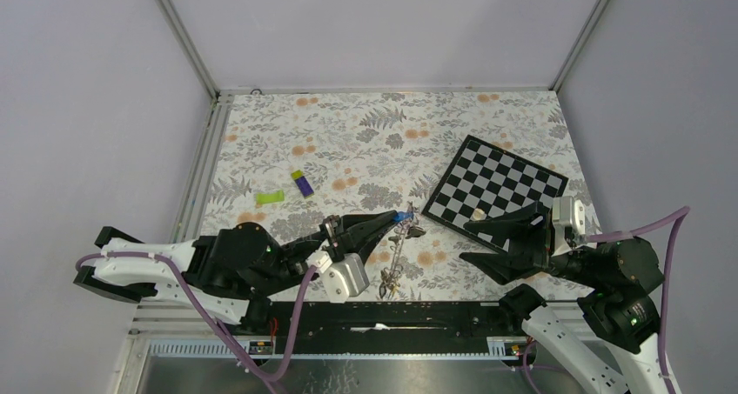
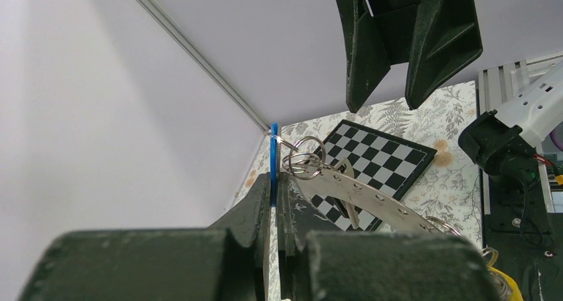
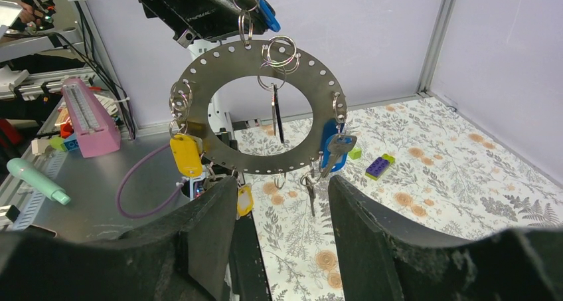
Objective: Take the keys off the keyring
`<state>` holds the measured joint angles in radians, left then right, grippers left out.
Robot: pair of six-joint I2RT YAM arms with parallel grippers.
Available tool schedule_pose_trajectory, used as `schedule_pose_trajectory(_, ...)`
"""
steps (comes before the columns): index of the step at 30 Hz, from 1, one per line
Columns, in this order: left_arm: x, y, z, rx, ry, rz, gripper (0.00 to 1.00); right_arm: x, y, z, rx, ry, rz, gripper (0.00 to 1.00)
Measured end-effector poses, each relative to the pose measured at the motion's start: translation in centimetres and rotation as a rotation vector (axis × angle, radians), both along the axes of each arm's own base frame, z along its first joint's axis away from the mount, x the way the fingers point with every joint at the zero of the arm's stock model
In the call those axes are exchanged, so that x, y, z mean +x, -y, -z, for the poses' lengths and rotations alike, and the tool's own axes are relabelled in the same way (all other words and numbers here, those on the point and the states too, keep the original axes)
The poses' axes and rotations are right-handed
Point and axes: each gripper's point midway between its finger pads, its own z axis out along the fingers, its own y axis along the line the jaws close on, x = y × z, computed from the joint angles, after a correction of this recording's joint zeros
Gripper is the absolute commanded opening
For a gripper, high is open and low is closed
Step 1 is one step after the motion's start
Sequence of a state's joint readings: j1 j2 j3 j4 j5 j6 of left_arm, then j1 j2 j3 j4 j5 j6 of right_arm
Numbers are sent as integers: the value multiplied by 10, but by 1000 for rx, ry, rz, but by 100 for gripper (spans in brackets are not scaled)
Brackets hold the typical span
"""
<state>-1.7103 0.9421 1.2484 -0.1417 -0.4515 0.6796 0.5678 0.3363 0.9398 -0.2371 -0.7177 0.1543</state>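
The keyring [image 3: 198, 111], a large flat grey ring with small holes round its rim, hangs upright in the air. It dangles by a small split ring from a blue tag [image 2: 273, 148], and my left gripper [image 2: 274, 181] is shut on that tag. Several keys hang from the rim: a yellow tag [image 3: 185, 155], a blue-headed key [image 3: 330, 151], plain silver ones and a dark one in the hole. From above, the keyring [image 1: 394, 257] shows edge-on below the left gripper [image 1: 402, 217]. My right gripper [image 3: 282, 180] is open, facing the ring's lower edge, a little apart from it.
A chessboard [image 1: 500, 185] lies flat on the floral table behind the right gripper [image 1: 464, 242]. A purple-and-green block [image 1: 303, 184] and a green piece [image 1: 270, 197] lie left of centre. A pink object [image 3: 89, 115] sits on the bench off the table.
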Motion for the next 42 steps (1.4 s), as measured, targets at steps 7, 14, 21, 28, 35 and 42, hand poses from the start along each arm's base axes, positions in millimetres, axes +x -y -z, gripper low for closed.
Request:
schedule_pose_trajectory(7, -1, 1, 0, -1, 0, 7, 0, 0, 0, 1, -4, -5, 0, 60)
schedule_pose_trajectory(14, -2, 1, 0, -2, -2, 12, 0, 0, 0, 2, -6, -7, 0, 60)
schedule_pose_trajectory(21, -3, 2, 0, -2, -1, 20, 0, 0, 0, 3, -9, -12, -1, 60)
schedule_pose_trajectory(28, -5, 2, 0, -2, 1, 32, 0, 0, 0, 4, -10, -13, 0, 60)
schedule_pose_trajectory(35, -6, 3, -2, -4, 1, 34, 0, 1, 0, 5, -15, -13, 2, 60)
schedule_pose_trajectory(42, -9, 3, -4, -10, 1, 55, 0, 0, 1, 9, -27, -11, 6, 61)
